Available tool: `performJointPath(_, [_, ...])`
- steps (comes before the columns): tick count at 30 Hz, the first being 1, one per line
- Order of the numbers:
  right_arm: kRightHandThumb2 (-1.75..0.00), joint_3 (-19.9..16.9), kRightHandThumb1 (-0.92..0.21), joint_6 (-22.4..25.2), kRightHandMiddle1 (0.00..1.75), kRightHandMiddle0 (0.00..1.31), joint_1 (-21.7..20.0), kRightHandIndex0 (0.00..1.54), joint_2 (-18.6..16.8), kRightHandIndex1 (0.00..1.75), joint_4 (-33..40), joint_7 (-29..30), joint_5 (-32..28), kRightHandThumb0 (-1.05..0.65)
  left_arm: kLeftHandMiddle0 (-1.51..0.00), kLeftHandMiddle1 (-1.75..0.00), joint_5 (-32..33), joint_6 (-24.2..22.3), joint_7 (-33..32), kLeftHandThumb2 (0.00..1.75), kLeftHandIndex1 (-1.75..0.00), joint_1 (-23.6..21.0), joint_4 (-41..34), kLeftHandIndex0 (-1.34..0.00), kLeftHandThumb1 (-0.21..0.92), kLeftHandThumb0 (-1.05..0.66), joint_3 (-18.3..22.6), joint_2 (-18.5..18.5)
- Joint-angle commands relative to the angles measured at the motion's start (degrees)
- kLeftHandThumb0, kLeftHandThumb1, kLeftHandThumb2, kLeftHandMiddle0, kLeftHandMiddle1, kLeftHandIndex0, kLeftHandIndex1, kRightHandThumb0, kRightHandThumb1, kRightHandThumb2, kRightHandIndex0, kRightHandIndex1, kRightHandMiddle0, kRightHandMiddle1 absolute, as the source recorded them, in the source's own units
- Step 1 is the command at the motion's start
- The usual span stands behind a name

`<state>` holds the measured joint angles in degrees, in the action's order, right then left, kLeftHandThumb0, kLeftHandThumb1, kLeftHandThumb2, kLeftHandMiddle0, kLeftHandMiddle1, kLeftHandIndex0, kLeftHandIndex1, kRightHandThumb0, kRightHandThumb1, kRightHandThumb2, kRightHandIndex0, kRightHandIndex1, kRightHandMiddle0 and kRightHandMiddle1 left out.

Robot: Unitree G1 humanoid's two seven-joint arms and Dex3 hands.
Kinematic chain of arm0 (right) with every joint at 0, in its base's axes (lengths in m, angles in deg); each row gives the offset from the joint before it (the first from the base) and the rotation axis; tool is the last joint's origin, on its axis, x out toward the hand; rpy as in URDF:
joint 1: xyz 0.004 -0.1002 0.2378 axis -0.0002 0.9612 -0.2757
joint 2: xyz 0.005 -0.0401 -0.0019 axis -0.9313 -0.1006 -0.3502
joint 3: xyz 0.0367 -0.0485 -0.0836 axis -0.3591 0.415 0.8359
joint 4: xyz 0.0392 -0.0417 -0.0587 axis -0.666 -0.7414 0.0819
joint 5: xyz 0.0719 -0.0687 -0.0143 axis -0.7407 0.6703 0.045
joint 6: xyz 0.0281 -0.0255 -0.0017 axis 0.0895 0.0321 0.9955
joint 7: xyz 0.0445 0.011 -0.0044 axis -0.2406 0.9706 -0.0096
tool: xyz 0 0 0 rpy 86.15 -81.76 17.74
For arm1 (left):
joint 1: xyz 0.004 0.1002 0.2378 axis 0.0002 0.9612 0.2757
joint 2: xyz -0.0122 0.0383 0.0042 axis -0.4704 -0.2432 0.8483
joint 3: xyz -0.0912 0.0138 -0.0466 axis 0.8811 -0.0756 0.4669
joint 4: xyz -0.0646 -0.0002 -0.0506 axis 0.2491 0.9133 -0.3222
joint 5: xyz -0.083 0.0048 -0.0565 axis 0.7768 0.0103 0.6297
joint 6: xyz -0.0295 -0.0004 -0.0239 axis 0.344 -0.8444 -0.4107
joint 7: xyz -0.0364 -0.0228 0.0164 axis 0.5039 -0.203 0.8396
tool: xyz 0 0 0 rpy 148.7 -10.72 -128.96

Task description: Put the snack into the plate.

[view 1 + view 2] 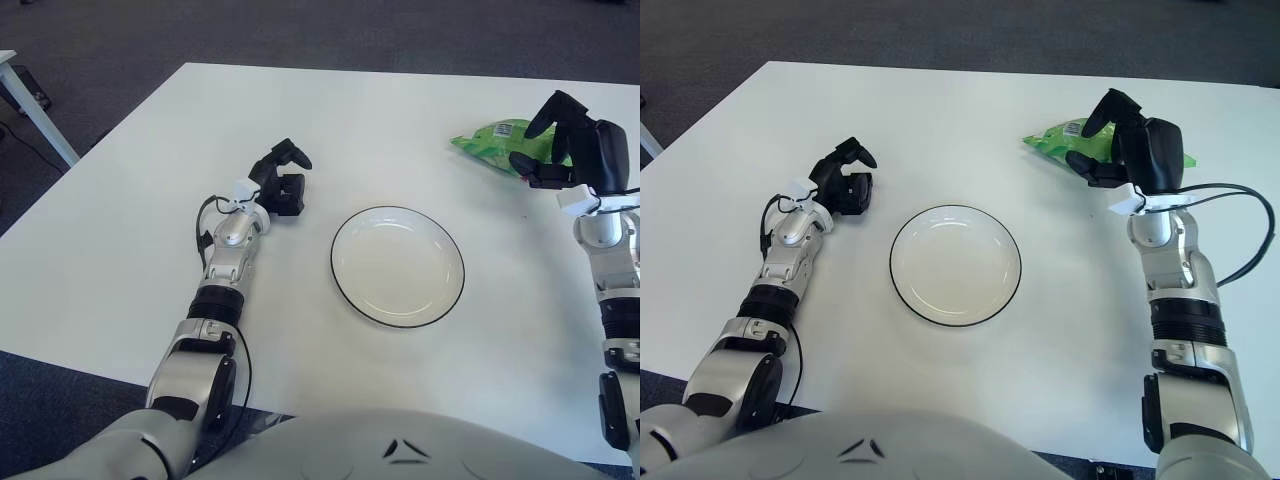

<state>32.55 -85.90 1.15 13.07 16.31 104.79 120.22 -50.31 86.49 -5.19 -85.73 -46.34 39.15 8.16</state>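
Snack (1065,140), a green bag, lies flat near the table's (970,110) far right edge, not yet on the plate (955,265). Nearest the front edge, that white plate sits empty at the middle, open to a drop from either side. Left of it, toward the left edge, the left hand (283,182) shows idle with fingers loosely curled, gripping nothing. Farther back on the right, the right hand (1118,140) hangs over the bag's right end, fingers spread wide, seemingly poised to close on it. Its palm hides the bag's right part, so contact cannot be judged.
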Motion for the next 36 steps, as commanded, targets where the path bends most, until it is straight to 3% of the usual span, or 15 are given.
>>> performJointPath(1, [-0.92,0.78,-0.63,0.11,1.75,0.38,-1.51,0.69,2.89,1.63,-1.86,1.41,2.79,-0.40,-1.22,-1.75,0.04,-0.57,0.71,1.18,-1.75,4.82,2.51,-0.53,0.43,-0.44,-0.13,0.53])
performJointPath(4, [-0.67,2.27,-0.81,2.41,1.75,0.26,-2.58,0.47,5.23,1.42,-3.88,1.88,6.37,-0.37,-1.21,-1.75,0.14,-0.66,1.10,1.17,-1.75,4.79,2.61,-0.52,0.44,-0.44,-0.11,0.45])
performJointPath(6, [-0.60,3.11,-0.87,3.19,1.75,0.22,-3.19,0.39,6.01,1.35,-4.84,2.00,7.48,-0.36,-1.21,-1.75,0.22,-0.69,1.28,1.16,-1.75,4.72,2.72,-0.51,0.44,-0.44,-0.07,0.39])
performJointPath(8, [-0.64,4.34,-0.90,4.39,1.47,0.09,-3.95,0.26,7.24,1.18,-5.92,1.67,9.09,-0.58,-1.20,-1.75,0.29,-0.72,1.51,1.16,-1.75,4.59,2.98,-0.51,0.45,-0.44,-0.01,0.33])
performJointPath(12, [-0.68,6.20,-0.92,5.79,1.17,0.02,-5.17,0.15,8.99,0.94,-7.80,2.46,11.42,-0.72,-1.19,-1.75,0.20,-0.82,1.67,1.15,-1.75,4.48,3.22,-0.50,0.45,-0.44,-0.02,0.24])
performJointPath(24, [-0.87,11.07,-0.92,10.69,0.91,0.00,-10.28,0.06,11.14,0.63,-13.52,4.52,15.23,-0.86,-1.18,-1.75,0.20,-1.82,1.93,1.13,-1.75,4.63,2.77,-0.49,0.47,-0.43,-0.12,-0.06])
performJointPath(30, [-0.99,15.06,-0.92,10.59,0.77,0.00,-17.35,0.05,11.76,0.52,-23.58,5.36,16.47,-0.90,-1.17,-1.75,0.46,-1.56,2.70,1.09,-1.75,4.70,2.87,-0.47,0.50,-0.42,-0.18,-0.24])
performJointPath(36, [-1.07,17.42,-0.92,10.01,0.64,0.00,-20.53,0.03,11.95,0.45,-27.68,6.30,16.28,-0.91,-1.17,-1.75,-0.07,-1.36,2.87,1.08,-1.75,4.67,2.97,-0.47,0.50,-0.42,-0.48,-0.43])
